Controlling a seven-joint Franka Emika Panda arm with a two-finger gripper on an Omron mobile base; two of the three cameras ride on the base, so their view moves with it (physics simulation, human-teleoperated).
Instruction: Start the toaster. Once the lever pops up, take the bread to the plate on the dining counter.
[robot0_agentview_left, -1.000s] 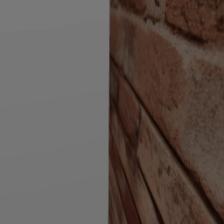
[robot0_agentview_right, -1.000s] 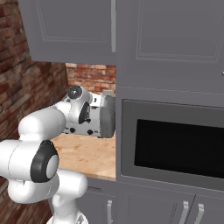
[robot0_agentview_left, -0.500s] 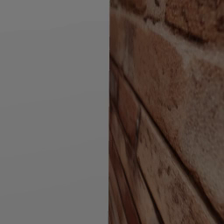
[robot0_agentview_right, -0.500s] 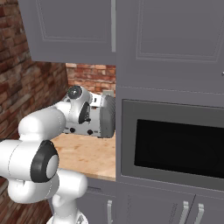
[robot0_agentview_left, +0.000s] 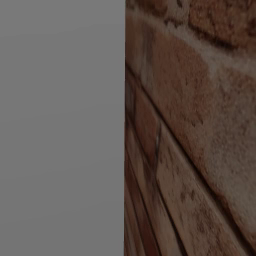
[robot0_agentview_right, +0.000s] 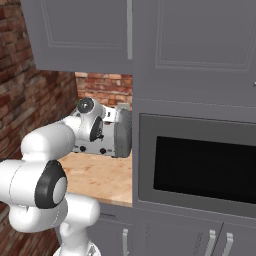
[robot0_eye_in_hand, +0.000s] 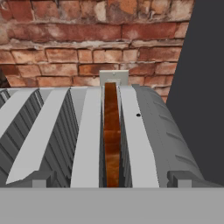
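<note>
Bread (robot0_eye_in_hand: 112, 135): sitting edge-up in the toaster (robot0_eye_in_hand: 144, 144) slot, centre frame.
Gripper: jaws standing wide apart, gripping nothing.
Brick wall (robot0_eye_in_hand: 65, 43): running across the top, behind the toaster.

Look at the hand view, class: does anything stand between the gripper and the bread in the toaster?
Nothing visible does. The bread sits edge-up in a toaster slot, its top edge bare, straight ahead of the hand camera. The slot walls flank it on both sides, so only that top edge is exposed. The gripper's fingertips are visible at the bottom left and bottom right.
</note>
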